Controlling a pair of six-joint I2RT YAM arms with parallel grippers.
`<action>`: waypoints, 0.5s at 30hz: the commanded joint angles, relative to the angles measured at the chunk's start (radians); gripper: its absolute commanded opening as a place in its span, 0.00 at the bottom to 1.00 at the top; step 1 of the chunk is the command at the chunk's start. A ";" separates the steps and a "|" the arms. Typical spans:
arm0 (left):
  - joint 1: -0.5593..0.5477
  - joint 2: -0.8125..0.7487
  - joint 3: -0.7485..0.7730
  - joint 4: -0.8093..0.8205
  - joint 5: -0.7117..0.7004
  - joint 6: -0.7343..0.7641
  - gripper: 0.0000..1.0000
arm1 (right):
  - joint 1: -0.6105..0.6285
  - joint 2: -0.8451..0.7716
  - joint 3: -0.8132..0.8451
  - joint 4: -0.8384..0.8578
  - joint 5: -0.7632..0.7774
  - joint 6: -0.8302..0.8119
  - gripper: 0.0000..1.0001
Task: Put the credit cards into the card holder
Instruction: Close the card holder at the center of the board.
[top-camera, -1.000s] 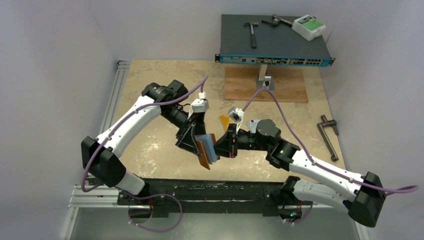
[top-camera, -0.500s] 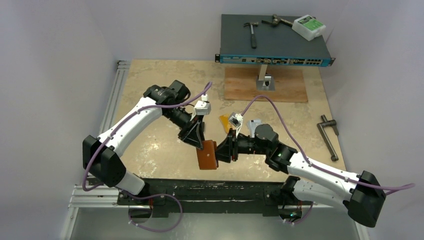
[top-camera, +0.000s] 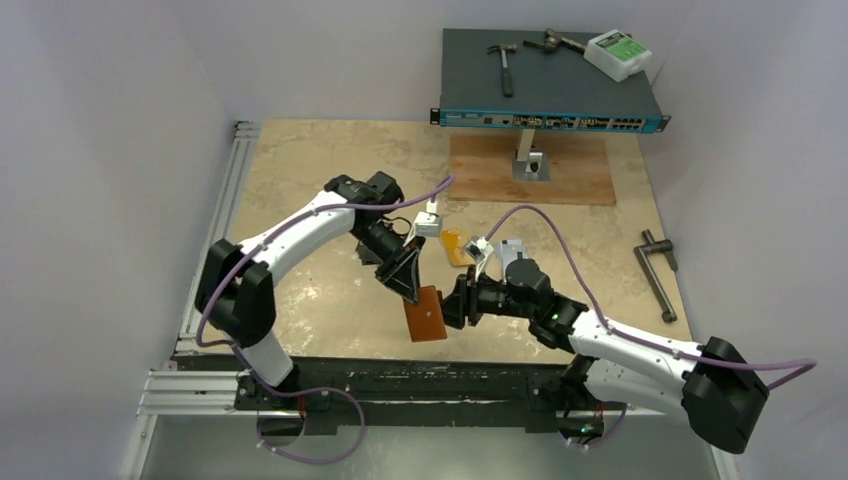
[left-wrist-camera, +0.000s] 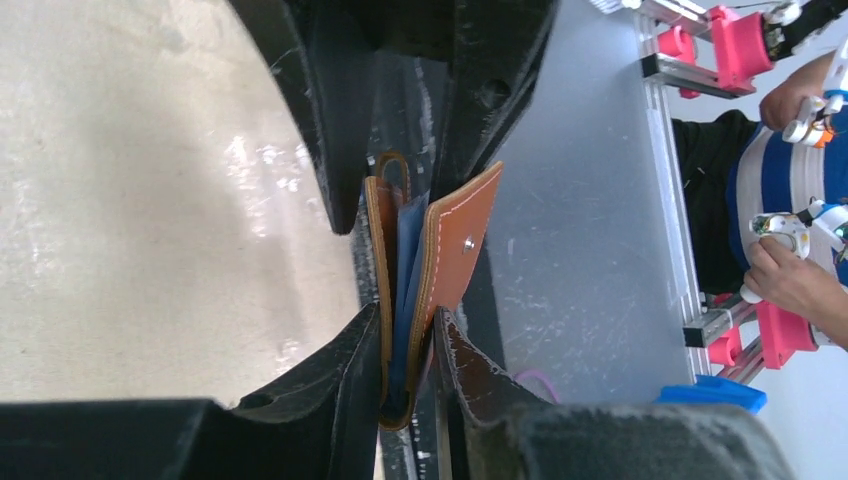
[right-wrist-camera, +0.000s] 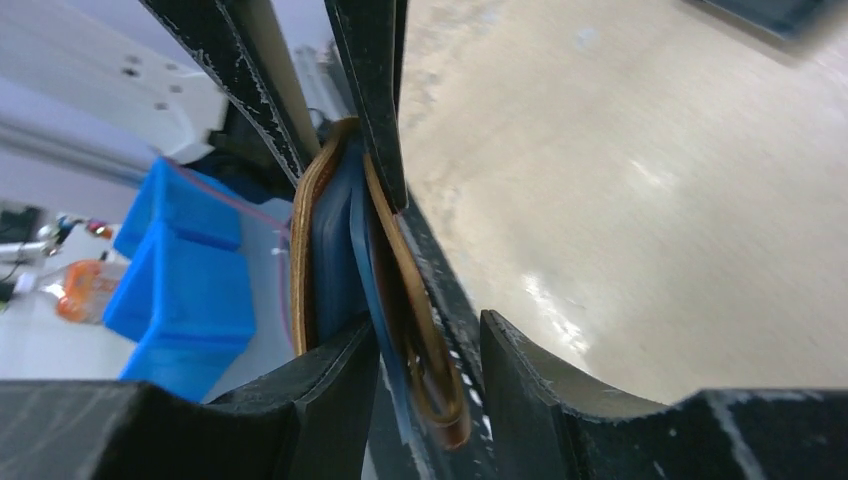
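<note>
The brown leather card holder (top-camera: 426, 314) hangs folded almost closed above the table's front edge. My left gripper (top-camera: 408, 279) is shut on it from above. In the left wrist view both fingers press the card holder (left-wrist-camera: 447, 245) at its fold, and blue lining shows between the flaps. My right gripper (top-camera: 456, 301) is at its right side, open. In the right wrist view one flap of the card holder (right-wrist-camera: 345, 235) lies between the spread fingers with a gap on the right. A gold-orange credit card (top-camera: 454, 246) and a silvery one (top-camera: 511, 245) lie on the table behind.
A network switch (top-camera: 550, 85) on a stand over a wooden board (top-camera: 560, 175) fills the back, with hammers (top-camera: 505, 62) and a white box (top-camera: 618, 53) on top. A metal tool (top-camera: 658, 275) lies at the right. A black rail (top-camera: 400, 375) runs along the near edge.
The left gripper closed on the card holder and shifted right. The holder went from spread open to folded. The right gripper opened and loosened its hold.
</note>
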 joint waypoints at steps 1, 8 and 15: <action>-0.011 0.115 0.002 0.180 -0.119 0.011 0.19 | -0.018 0.010 -0.049 0.053 0.060 0.027 0.43; -0.037 0.305 0.115 0.230 -0.267 0.003 0.31 | -0.027 0.072 -0.104 0.032 0.135 0.050 0.47; -0.049 0.255 0.091 0.307 -0.393 -0.061 0.93 | -0.026 0.103 -0.094 -0.120 0.241 0.028 0.51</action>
